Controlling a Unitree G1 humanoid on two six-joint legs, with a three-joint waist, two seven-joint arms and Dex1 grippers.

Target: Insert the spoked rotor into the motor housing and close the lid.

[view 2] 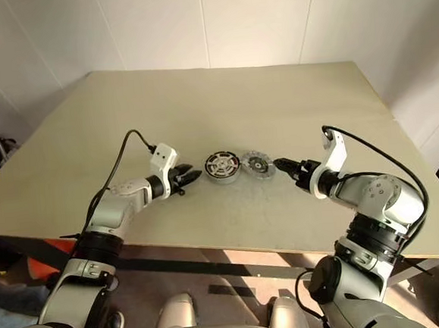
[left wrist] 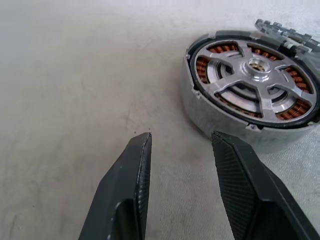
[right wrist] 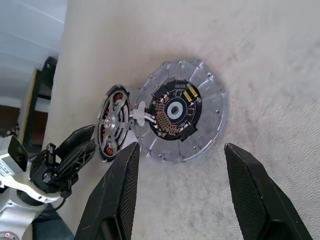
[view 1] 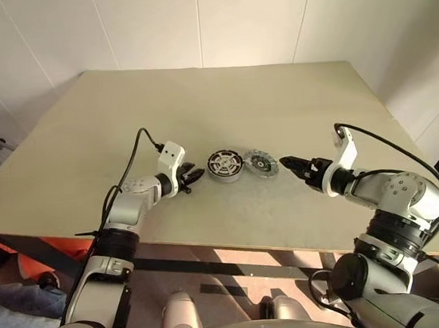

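Now both grippers, left gripper [view 1: 193,175] and right gripper [view 1: 289,163], are open and empty beside the motor housing [view 1: 225,164] near the desk's [view 1: 275,99] front edge.

You will find no text, label, brand, number or sign that can be read anywhere in these views; the flat round silver lid with the black circuit board [right wrist: 176,113] carries small components, but any marking on them is too small for you to make out
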